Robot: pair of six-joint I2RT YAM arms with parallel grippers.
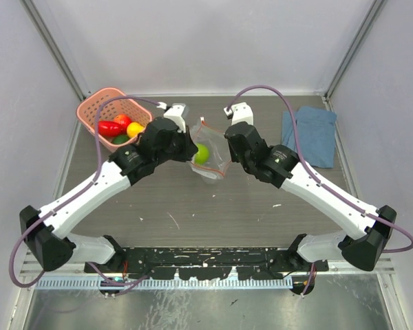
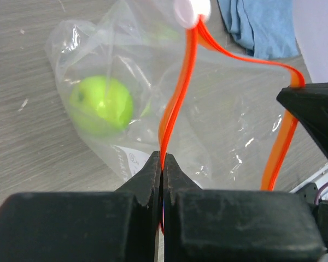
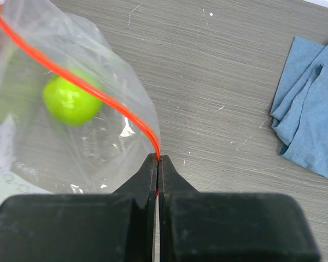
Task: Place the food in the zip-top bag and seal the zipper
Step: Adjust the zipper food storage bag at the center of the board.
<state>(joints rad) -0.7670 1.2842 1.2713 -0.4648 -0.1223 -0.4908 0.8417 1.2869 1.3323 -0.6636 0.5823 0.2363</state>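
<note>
The clear zip-top bag (image 1: 210, 157) hangs between my two grippers over the middle of the table, with a green fruit (image 1: 202, 153) inside it. My left gripper (image 2: 162, 158) is shut on the orange-red zipper (image 2: 177, 93) at one side of the mouth. Its white slider (image 2: 192, 10) shows at the far end. My right gripper (image 3: 158, 158) is shut on the zipper (image 3: 98, 93) at the opposite side, and the green fruit (image 3: 71, 101) sits below the strip. The mouth gapes between the two strips. More food (image 1: 120, 128), red, orange, yellow and green, lies in the pink basket (image 1: 98, 103).
A folded blue cloth (image 1: 310, 134) lies at the back right of the table. The pink basket stands at the back left, close behind my left arm. Grey walls close in the table on three sides.
</note>
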